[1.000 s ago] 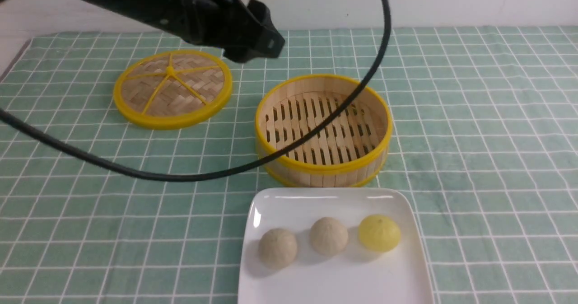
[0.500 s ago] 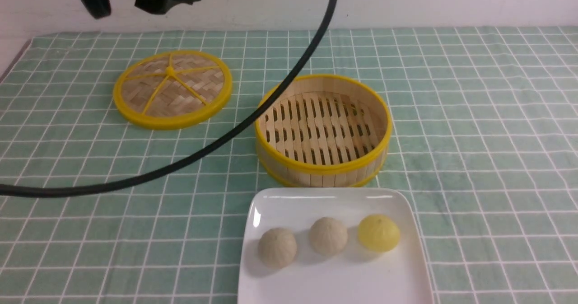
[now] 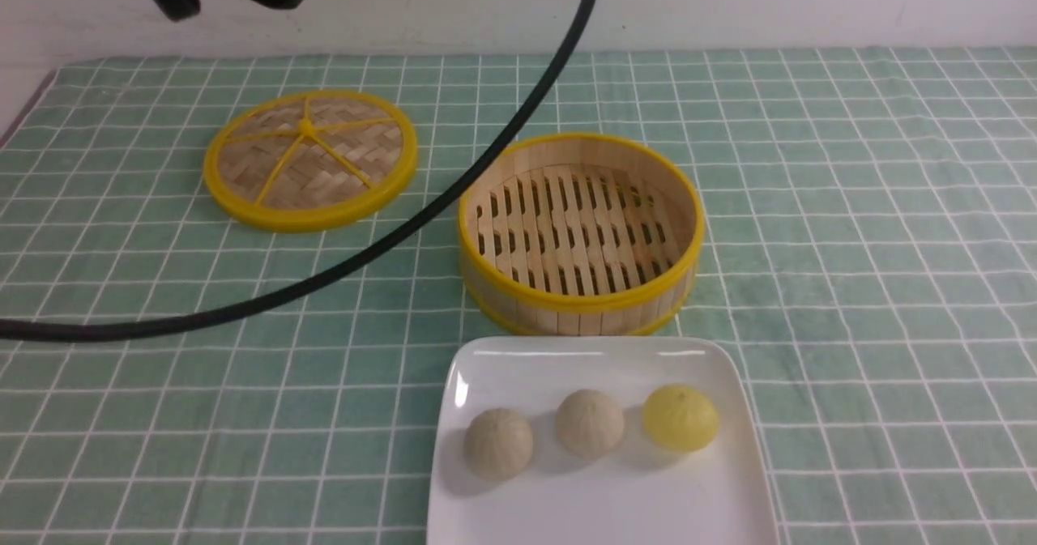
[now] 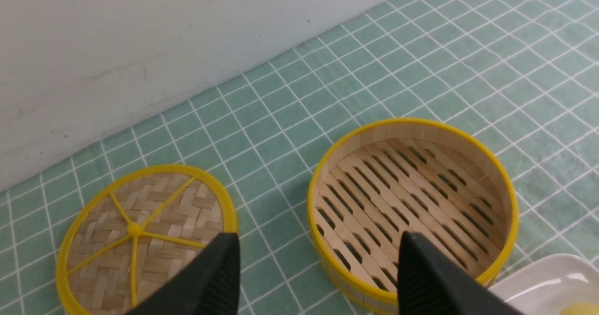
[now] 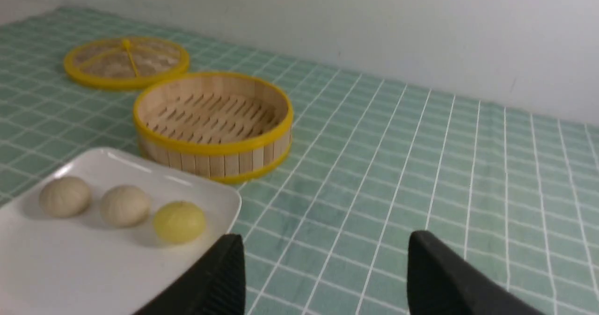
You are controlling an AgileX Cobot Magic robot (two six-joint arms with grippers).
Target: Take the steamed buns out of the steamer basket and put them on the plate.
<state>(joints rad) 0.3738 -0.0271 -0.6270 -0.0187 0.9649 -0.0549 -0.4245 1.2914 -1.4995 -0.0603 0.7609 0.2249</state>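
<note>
1. Looks finished: all 3 steamed buns (image 3: 590,423) in a row on the white square plate (image 3: 599,504), none left to move.
2. Bamboo steamer basket (image 3: 579,318) empty, just behind plate; woven lid (image 3: 309,159) apart on checked worktop (image 3: 851,245).
3. Buns round, pleated: 2 pale beige, 1 yellow.
4. Left fingers (image 4: 215,277) and right fingers (image 5: 220,277) both wide apart, holding nothing.

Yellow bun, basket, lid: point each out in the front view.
Yellow bun (image 3: 680,418), front view, centre of its dome.
Basket (image 3: 579,302), front view, near rim.
Lid (image 3: 305,126), front view, hub of its spokes.
</note>
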